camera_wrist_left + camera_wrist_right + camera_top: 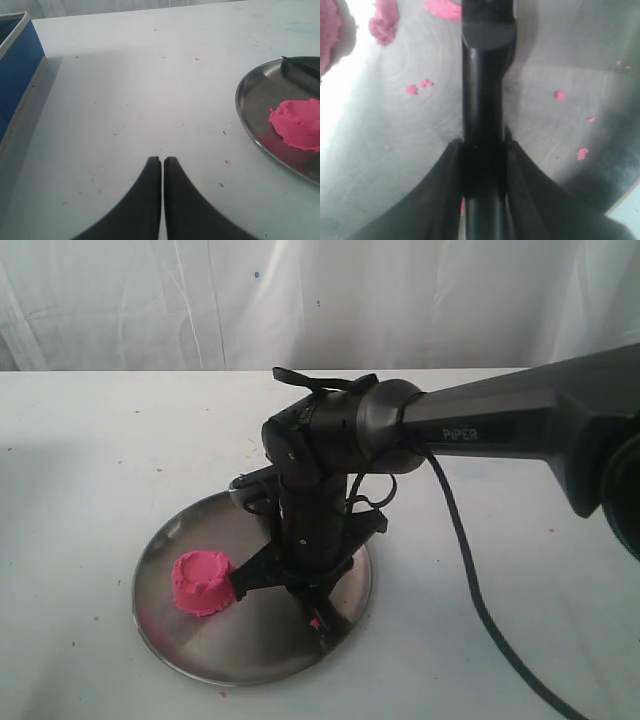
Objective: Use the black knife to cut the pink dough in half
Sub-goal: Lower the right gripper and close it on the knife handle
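The pink dough (203, 583) is one rounded lump with a dented top on the left part of the round steel plate (250, 652). My right gripper (312, 592) points down over the plate's middle, just right of the dough, shut on the black knife (252, 572). The knife's end is clear of the dough's right side. In the right wrist view the knife (487, 90) runs straight out between the fingers of the right gripper (482, 146), with dough (327, 40) at the edge. My left gripper (162, 161) hovers shut and empty over the white table, apart from the plate (255, 90) and dough (297, 122).
Small pink crumbs (411, 89) dot the plate, and a few lie on the white table (150, 90). A blue box (15, 65) stands at the table's side in the left wrist view. The right arm's cable (470, 580) trails across the table.
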{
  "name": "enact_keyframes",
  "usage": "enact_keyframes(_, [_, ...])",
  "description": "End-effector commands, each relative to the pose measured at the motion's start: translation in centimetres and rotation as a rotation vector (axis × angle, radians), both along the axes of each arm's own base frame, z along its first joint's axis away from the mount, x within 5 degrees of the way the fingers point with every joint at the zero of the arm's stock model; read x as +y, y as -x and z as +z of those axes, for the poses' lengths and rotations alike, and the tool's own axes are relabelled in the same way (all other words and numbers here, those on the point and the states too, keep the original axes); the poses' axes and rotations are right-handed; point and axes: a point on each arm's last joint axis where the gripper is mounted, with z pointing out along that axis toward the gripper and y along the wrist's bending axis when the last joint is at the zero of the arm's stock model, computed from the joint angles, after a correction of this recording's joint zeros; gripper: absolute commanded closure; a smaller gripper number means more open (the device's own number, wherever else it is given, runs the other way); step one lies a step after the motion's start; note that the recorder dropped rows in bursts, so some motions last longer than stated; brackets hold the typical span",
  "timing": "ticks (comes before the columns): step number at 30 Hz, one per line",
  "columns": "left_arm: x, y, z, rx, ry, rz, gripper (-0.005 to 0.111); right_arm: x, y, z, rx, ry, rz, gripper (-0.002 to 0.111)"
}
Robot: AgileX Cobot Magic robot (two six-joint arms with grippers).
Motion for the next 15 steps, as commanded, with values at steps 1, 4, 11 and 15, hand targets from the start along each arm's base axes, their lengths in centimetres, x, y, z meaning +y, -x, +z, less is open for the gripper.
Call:
enact_keyframes(1, [0.0, 0.0, 0.0, -0.007, -0.006, -0.002, 0.098, -0.2, -0.2, 1.4, -0.046, 0.010, 0.016, 0.092])
enact_keyframes(4, [0.0, 0.0, 0.0, -0.007, -0.006, -0.002, 0.098, -0.5, -0.2, 2.8, -0.086, 0.008, 0.030, 0.096])
enact_keyframes(11, [0.0, 0.0, 0.0, -0.007, -0.006, -0.002, 0.098, -2.4, 1.7, 7.4, -0.061, 0.054, 0.114, 0.104])
enact_keyframes(15, [0.0, 0.0, 0.0, -0.007, -0.006, -0.002, 0.098, -3.2, 3.5, 9.5, -0.025, -0.050, 0.220, 0.108])
